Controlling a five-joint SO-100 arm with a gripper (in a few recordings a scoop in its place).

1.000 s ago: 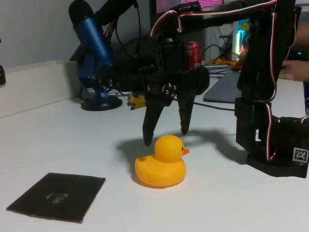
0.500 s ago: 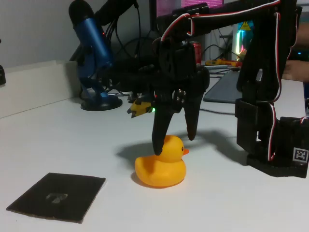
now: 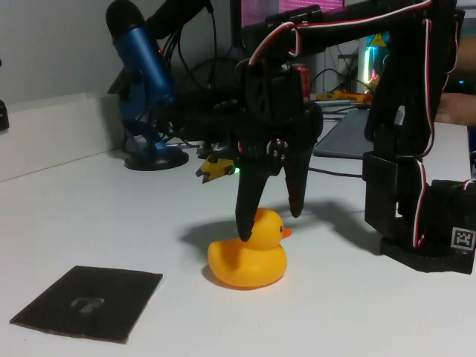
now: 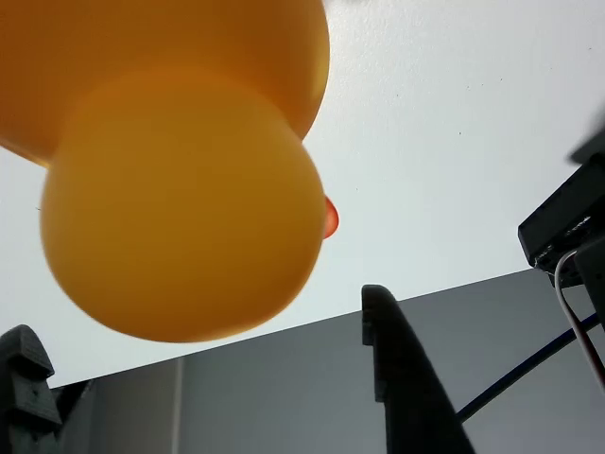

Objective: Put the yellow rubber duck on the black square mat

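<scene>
Yellow rubber duck [image 3: 248,256] sits upright on white surface [image 3: 111,216], beak toward picture right in fixed view. Black gripper [image 3: 269,227] spread wide, fingers straddling duck head, near finger overlapping it; not clamped. Black square mat [image 3: 89,302] lies flat, well apart at lower left, bare. Wrist view: duck head [image 4: 184,203] between fingers [image 4: 406,378].

the matte black plastic robot arm [image 3: 405,134] is built from blocky links, with red, white and black cables looped along its top. its black two-finger gripper [image 3: 271,223] has long tapered fingers [image 3: 248,212] and a small green light. a square black-and-white marker tag [image 3: 463,239] sits on the base.
</scene>
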